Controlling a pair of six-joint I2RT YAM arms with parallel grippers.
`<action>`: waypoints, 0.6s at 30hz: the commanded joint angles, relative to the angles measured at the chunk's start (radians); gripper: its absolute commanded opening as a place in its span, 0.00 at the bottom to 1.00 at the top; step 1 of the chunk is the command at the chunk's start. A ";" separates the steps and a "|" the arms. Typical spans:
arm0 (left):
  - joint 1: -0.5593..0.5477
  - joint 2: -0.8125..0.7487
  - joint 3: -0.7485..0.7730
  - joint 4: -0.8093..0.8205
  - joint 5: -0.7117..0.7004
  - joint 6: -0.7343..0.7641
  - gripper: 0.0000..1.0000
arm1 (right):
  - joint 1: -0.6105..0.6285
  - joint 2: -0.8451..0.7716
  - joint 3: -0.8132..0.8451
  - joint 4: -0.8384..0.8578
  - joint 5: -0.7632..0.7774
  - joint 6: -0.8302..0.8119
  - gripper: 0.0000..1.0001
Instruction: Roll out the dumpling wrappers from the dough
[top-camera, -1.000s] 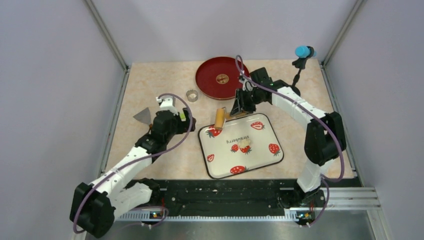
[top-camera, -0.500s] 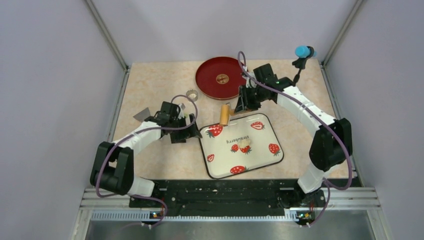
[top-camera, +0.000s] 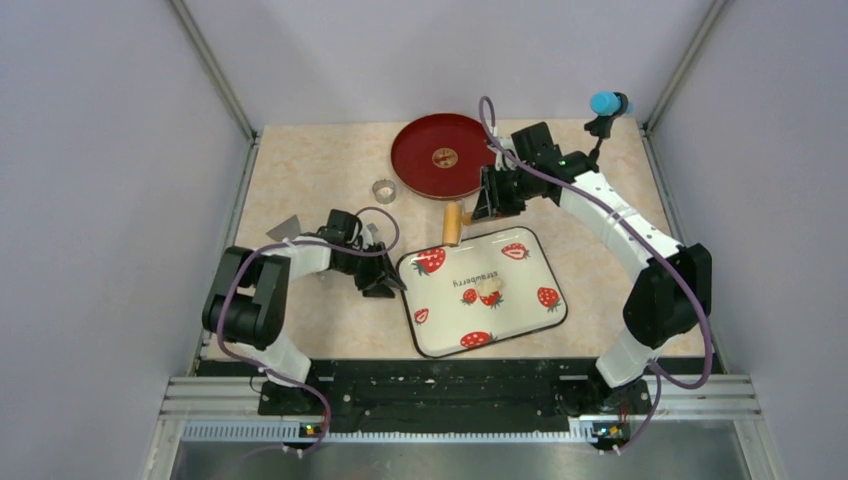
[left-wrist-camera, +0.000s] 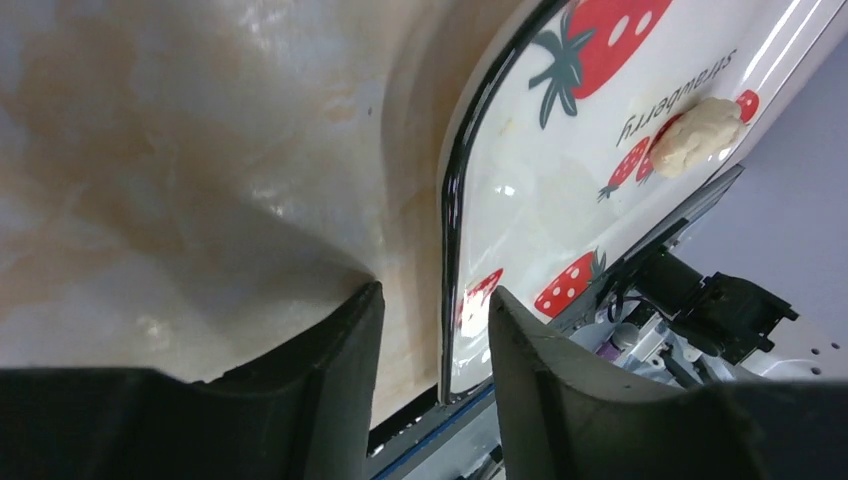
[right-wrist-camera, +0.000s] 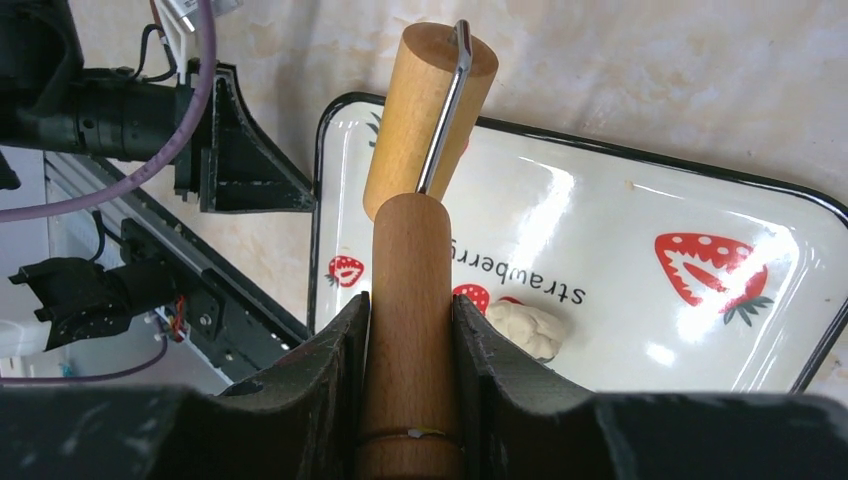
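Observation:
The dough (top-camera: 489, 291) (left-wrist-camera: 700, 135) (right-wrist-camera: 527, 328) is a small pale lump lying mid-tray on the white strawberry tray (top-camera: 412, 330) (left-wrist-camera: 450, 200) (right-wrist-camera: 318, 200). My right gripper (top-camera: 474, 213) (right-wrist-camera: 410, 300) is shut on the handle of the wooden roller (top-camera: 453, 224) (right-wrist-camera: 428, 110), which hangs over the tray's far left corner, apart from the dough. My left gripper (top-camera: 388, 284) (left-wrist-camera: 435, 295) sits low at the tray's left rim. Its jaws straddle the black rim with a gap on both sides. The dumpling wrappers are out of view.
A red plate (top-camera: 440, 157) lies at the back of the table, with a small metal ring (top-camera: 383, 189) to its left. A grey scraper (top-camera: 287, 230) rests near the left wall. A blue-topped stand (top-camera: 605, 103) rises at the back right.
My left arm has swung right and down to the tray's left rim, and its jaws have narrowed. The right arm has shifted the roller slightly back and to the right.

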 joint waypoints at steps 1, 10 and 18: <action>-0.011 0.061 0.057 0.050 0.055 -0.052 0.44 | -0.008 -0.062 0.069 0.027 0.002 -0.016 0.00; -0.134 0.214 0.211 0.114 0.068 -0.189 0.29 | -0.012 -0.075 0.071 0.027 0.017 -0.007 0.00; -0.221 0.301 0.310 0.184 0.070 -0.282 0.34 | -0.022 -0.084 0.064 0.019 0.036 -0.019 0.00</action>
